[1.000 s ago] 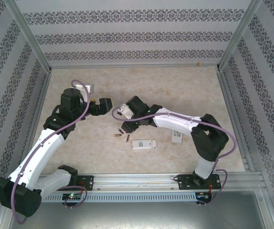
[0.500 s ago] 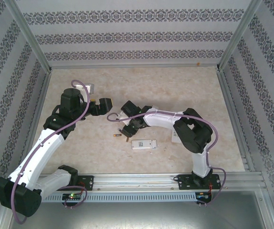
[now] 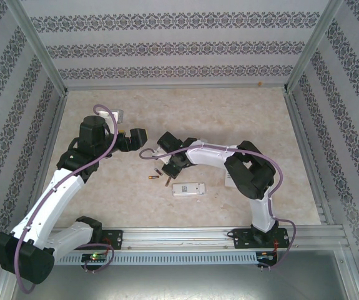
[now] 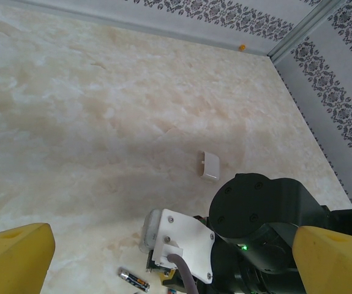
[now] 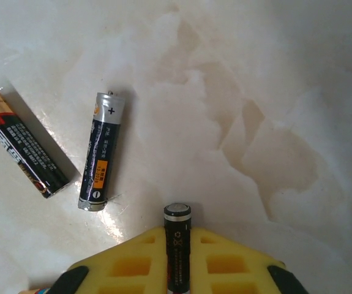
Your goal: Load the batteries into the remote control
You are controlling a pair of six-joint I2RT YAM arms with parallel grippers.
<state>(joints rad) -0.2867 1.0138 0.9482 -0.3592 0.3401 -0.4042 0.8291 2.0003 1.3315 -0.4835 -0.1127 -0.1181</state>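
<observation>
Between the yellow pads [image 5: 133, 263] of the right gripper [image 5: 177, 242] one battery [image 5: 177, 220] is clamped, with a second battery [image 5: 101, 151] and a third battery [image 5: 21, 142] lying near it on the table [image 5: 273, 92]. The pick seems done. Next is a careful lift toward the remote control [image 3: 188, 189]. The left gripper [image 3: 137, 135] stands wide apart, empty.

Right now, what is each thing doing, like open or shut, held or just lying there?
Left gripper: open, empty.
Right gripper: shut on the held battery.
Held battery: pinched between the yellow pads, one end poking out.
Silver-tipped battery: lying loose on the table.
Gold-ended battery: lying loose, apart from the others.
White remote: lying flat, no gripper touching it.
</observation>
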